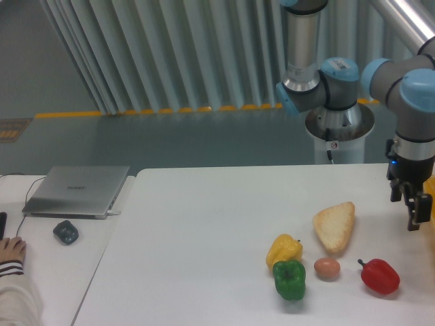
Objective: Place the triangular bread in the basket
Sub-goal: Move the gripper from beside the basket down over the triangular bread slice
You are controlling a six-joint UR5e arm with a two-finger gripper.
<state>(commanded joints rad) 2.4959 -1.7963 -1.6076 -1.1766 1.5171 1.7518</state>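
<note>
Five food items lie on the white worktop [204, 224] as the robot's gripper [413, 204] hangs at the right edge of the frame, fingers apart and holding nothing. The triangular bread [335, 227] rests flat, well clear of the gripper, with a brown egg [327, 267] just beside its lower tip and a yellow pepper [283, 249], green pepper [290, 280] and red pepper [379, 275] nearby. Only a sliver of the basket [430, 193] shows behind the gripper. Risks ahead: a descending finger could knock the egg rolling, and the flat, wide slice may slip from a narrow pinch.
</note>
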